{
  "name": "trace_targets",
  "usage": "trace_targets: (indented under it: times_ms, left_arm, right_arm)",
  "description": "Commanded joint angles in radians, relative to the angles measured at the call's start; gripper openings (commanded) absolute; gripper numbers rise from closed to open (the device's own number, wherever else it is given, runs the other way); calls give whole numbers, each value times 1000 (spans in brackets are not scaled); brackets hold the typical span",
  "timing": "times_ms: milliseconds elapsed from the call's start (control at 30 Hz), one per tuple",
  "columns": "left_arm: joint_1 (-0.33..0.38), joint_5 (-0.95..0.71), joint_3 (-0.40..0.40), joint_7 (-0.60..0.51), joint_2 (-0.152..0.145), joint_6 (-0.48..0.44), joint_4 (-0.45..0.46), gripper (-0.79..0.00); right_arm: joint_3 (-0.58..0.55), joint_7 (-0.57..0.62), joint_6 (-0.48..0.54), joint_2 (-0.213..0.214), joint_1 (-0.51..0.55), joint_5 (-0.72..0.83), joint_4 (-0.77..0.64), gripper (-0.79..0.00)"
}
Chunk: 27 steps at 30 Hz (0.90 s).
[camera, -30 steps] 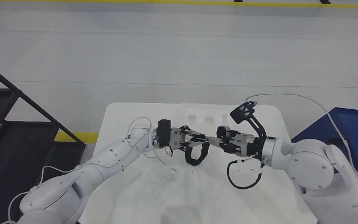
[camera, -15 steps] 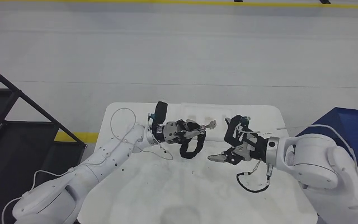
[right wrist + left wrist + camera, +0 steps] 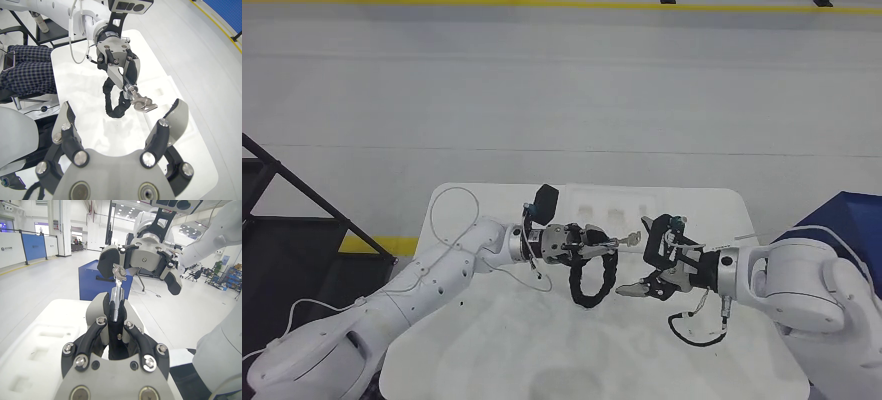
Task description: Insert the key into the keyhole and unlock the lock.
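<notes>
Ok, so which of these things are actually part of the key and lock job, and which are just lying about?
For the job: lock, held in the left gripper; key, sitting in the keyhole; right gripper, open near the key.

Just lying about: white foam tray on the table; blue cabinet beyond the table.

Large bright hall with a pale grey glossy floor (image 3: pixel 562 90) round the white table (image 3: pixel 542 340), a yellow line (image 3: pixel 542 4) along the far edge. Black metal rack (image 3: pixel 282 270) at left, blue cabinet (image 3: pixel 854 212) at right. Farther off, white pillars (image 3: pixel 63 228), blue barrier panels (image 3: pixel 36 246), rows of ceiling lights (image 3: pixel 121 211), office chairs (image 3: pixel 196 275) and shelving (image 3: pixel 230 279).
</notes>
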<state>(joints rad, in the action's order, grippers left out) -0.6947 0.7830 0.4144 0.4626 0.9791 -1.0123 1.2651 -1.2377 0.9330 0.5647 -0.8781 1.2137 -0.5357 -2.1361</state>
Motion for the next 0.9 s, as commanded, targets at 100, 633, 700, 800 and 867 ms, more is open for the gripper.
trace_targets:
  times_ms: [100, 633, 700, 800, 867]
  left_arm:
    - [3, -47, -10, -78, -11, 0, 14, -785]
    - [13, -133, -37, -177, -36, 0, 53, -785]
    - [15, -139, -39, -178, -38, 0, 57, -785]
    - [16, -141, -41, -178, -41, 0, 59, -785]
    - [16, -141, -42, -178, -43, 0, 60, -785]
  right_arm:
    - [-2, -21, 26, 2, -1, -118, -43, 0]
    - [37, -156, 241, 9, 6, -542, -106, -237]
    - [40, -160, 240, 10, 9, -580, -110, -357]
    - [41, -168, 243, 11, 17, -611, -113, -440]
    - [39, -173, 242, 12, 23, -621, -117, -480]
